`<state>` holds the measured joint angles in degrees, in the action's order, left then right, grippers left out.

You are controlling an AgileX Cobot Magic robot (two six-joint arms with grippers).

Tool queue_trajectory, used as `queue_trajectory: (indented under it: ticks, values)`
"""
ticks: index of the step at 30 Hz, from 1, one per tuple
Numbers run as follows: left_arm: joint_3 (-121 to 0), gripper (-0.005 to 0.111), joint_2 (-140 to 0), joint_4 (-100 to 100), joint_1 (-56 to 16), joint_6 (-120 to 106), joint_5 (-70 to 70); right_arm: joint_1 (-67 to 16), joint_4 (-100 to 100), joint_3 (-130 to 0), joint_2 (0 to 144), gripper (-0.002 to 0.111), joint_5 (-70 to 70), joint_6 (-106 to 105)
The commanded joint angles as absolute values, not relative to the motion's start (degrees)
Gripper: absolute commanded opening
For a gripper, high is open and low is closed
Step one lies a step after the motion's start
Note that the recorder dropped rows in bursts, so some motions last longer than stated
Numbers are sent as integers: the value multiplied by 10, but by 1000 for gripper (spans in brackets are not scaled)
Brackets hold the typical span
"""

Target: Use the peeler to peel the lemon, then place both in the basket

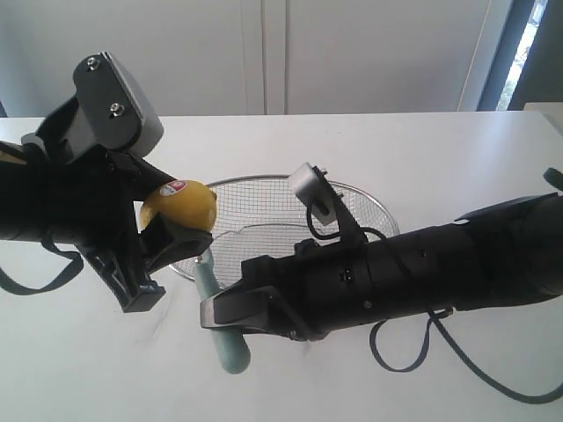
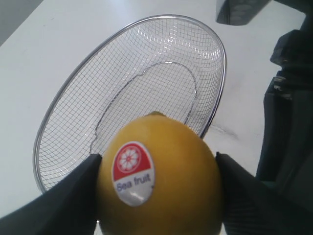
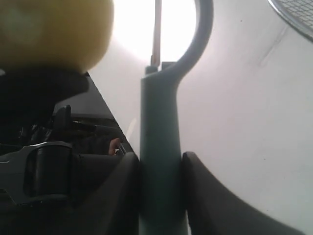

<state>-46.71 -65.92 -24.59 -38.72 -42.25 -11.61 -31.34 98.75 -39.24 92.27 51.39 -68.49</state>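
Note:
The yellow lemon (image 1: 186, 207), red-and-white sticker (image 2: 133, 171) facing up, is held off the table by my left gripper (image 1: 172, 225), shut on its sides. In the left wrist view the lemon (image 2: 159, 183) fills the space between the two black fingers (image 2: 73, 196). The wire-mesh basket (image 1: 264, 179) lies just behind it, also seen as the basket (image 2: 137, 83). My right gripper (image 1: 225, 313) is shut on the teal handle of the peeler (image 1: 230, 348). The peeler (image 3: 160, 142) points its curved head and blade up beside the lemon (image 3: 54, 29); whether they touch is unclear.
Everything sits on a white table (image 1: 422, 158) with a white wall behind. The right arm's black body and a loose cable (image 1: 457, 360) stretch across the right front. The basket rim (image 3: 293, 12) shows at a corner of the right wrist view.

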Motion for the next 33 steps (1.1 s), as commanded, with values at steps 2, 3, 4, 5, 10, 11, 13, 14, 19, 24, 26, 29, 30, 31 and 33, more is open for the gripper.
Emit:
queue_trajectory:
  ticks: [2, 3, 4, 5, 10, 11, 13, 14, 19, 24, 26, 29, 30, 31, 33]
  values:
    - [-464, 0, -656, -257, -391, -421, -116, -313, 999, -393, 922, 0, 517, -693]
    - [-464, 0, -656, -257, -391, -421, -116, -313, 999, -393, 922, 0, 510, -693]
    - [-464, 0, -656, -257, -391, -421, -116, -313, 999, -393, 921, 0, 502, -693]
    - [-464, 0, -656, -257, -391, -421, -116, -313, 999, -393, 921, 0, 497, -693]
    - [-464, 0, -656, -257, -391, -421, -118, -313, 999, -393, 921, 0, 490, -693]
    - [-464, 0, -656, -257, -391, -421, -118, -313, 999, -393, 921, 0, 490, -693]
    - [-464, 0, -656, -257, -391, -421, -118, -313, 999, -393, 921, 0, 490, -693]
    - [-464, 0, -656, -257, -391, -421, -118, -313, 999, -393, 921, 0, 490, -693]
    - [-464, 0, -656, -257, -391, -421, -118, -313, 999, -393, 921, 0, 490, -693]
    - [-464, 0, -656, -257, -391, -421, -118, -299, 999, -393, 921, 0, 510, -693]
    - [-464, 0, -656, -257, -391, -421, -118, -293, 999, -393, 917, 0, 511, -693]
    - [-464, 0, -656, -257, -391, -421, -118, -285, 999, -393, 912, 0, 516, -693]
    - [-464, 0, -656, -257, -391, -421, -118, -283, 999, -393, 909, 0, 516, -693]
    - [-464, 0, -656, -257, -391, -421, -118, -282, 999, -393, 906, 0, 516, -693]
    - [-464, 0, -656, -257, -391, -421, -118, -280, 999, -393, 898, 0, 516, -693]
